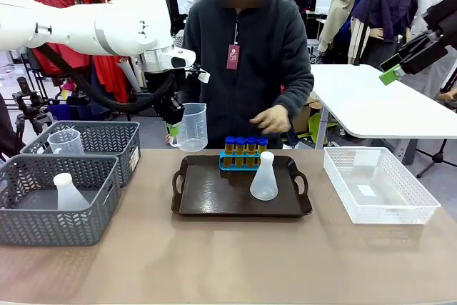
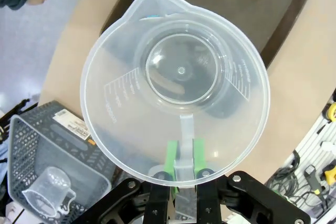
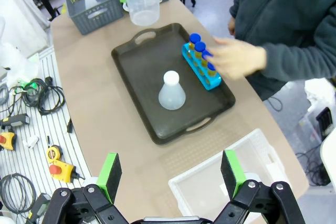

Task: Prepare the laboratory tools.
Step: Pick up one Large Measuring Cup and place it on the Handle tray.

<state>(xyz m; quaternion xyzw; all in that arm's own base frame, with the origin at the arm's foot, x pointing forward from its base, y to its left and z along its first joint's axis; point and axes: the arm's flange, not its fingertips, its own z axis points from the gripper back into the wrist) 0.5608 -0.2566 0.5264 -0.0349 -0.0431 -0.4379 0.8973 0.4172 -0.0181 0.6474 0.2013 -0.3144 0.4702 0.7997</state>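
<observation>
Front view: a tan table carries a dark brown handled tray [image 1: 214, 194] at its middle. On the tray, a blue four-hole rack [image 1: 238, 161] of small amber tubes with blue caps [image 1: 245, 146] stands against the far edge, and a translucent white conical flask [image 1: 264, 177] stands upright toward the right side. The white left arm's black gripper [image 1: 172, 123] holds a clear handled measuring beaker [image 1: 193, 126] by its handle, upright in the air just past the tray's far left corner, probably so it can be set down on the tray's bare left half. A person's hand [image 1: 271, 118] hovers behind the rack. Two grey woven baskets [image 1: 107, 149] at the table's left edge hold a second beaker and a second flask; a white mesh bin [image 1: 420, 209] sits near the right edge.

Left wrist view: looking down into the beaker, the green fingertips [image 2: 170, 157] are pinched tight on its handle strip, which keeps the beaker level.

Right wrist view: the right gripper [image 3: 172, 170] hangs high above the table's right side, jaws spread wide and empty, apparently waiting clear of the tray.
</observation>
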